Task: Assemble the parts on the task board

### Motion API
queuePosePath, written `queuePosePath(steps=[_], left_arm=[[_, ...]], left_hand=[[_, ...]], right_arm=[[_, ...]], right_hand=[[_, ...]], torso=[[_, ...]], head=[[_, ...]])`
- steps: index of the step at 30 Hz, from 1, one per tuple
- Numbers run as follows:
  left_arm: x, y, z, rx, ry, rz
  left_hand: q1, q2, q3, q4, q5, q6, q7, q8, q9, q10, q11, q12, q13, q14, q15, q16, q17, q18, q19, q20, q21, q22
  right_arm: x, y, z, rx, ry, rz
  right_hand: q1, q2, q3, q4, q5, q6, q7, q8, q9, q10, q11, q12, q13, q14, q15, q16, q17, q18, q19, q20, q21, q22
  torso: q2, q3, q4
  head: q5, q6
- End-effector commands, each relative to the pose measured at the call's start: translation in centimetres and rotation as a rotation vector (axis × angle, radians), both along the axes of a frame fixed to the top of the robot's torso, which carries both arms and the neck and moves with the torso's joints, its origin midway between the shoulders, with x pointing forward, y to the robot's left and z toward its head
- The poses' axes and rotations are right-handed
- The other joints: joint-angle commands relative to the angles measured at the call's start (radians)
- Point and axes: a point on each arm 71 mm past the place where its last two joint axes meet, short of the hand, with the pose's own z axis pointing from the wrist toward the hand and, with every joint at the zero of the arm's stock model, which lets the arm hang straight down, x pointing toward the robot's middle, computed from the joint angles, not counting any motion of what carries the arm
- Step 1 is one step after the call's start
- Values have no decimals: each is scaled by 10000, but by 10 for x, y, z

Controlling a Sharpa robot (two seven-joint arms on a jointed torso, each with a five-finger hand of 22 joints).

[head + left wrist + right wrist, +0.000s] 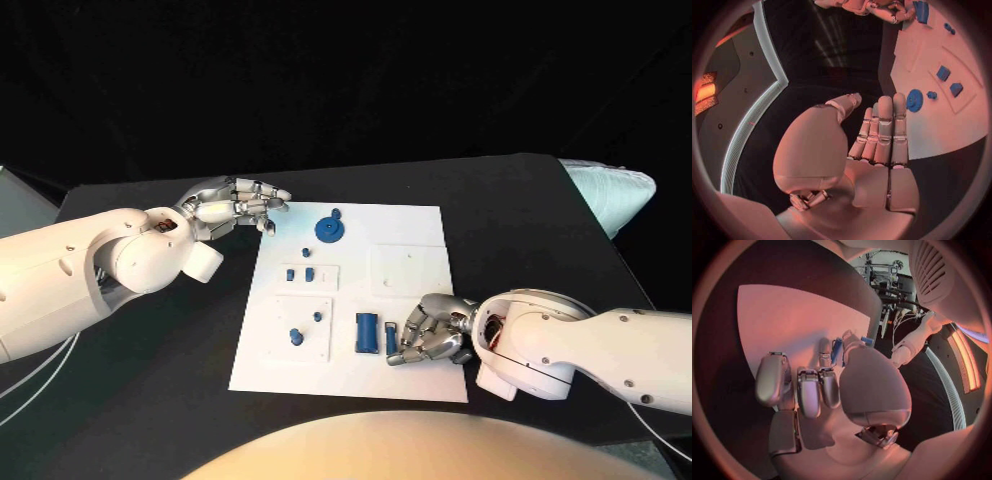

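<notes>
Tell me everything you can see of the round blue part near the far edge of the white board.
The round blue part is a flat disc of matte, plastic-looking blue with a small knob or tab rising at its far side. It lies on the task board near the far edge, left of the middle, outside the raised square panels. The left wrist view shows it as a disc just beyond the fingertips of the left hand, with a smaller blue piece beside it. Nothing touches it; the left hand hovers close by with partly curled fingers held close together.
</notes>
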Motion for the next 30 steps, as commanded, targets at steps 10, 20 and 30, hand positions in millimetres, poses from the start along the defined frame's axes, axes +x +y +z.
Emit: queuePosePath(steps=[10, 20, 30], left_arm=[[-1, -2, -1, -21, 116, -313], [-1, -2, -2, 15, 156, -359], [-1, -2, -2, 20, 159, -373]], left_hand=[[-20, 102, -9, 73, -12, -54, 289, 76, -11, -55, -1, 78, -14, -52, -19, 71, 3, 57, 7, 73, -43, -15], [-9, 105, -3, 68, -7, -57, 287, 80, -12, -58, -3, 81, -15, -53, -21, 71, 2, 58, 7, 72, -44, -15], [-9, 105, -3, 68, -7, -57, 287, 80, -12, -58, -3, 81, -15, -53, -21, 71, 2, 58, 7, 72, -44, -15]], right_arm=[[2, -4, -3, -243, 61, -395], [5, -6, -2, -533, -307, -436], [7, -4, -2, -687, -591, -318]], right_hand=[[-788, 671, -354, 26, 492, 19, -61, 16, -36, 850, -93, 52, 2440, 1061, -61, 33, 2635, -111, 181, -28, 56, 1574], [-531, 728, -358, -64, 516, -3, -79, 21, -40, 857, -109, 65, 2447, 1061, -74, 33, 2635, -114, 192, -38, 72, 1592], [-2, 666, -351, -132, 256, -17, -78, 11, -60, 859, -110, 67, 2450, 1061, -78, 33, 2635, -116, 197, -46, 63, 1609]], torso=[[-8, 0, -4], [-2, 6, -1], [-5, 3, 6]], head=[[5, 2], [-8, 2], [-10, 2]])
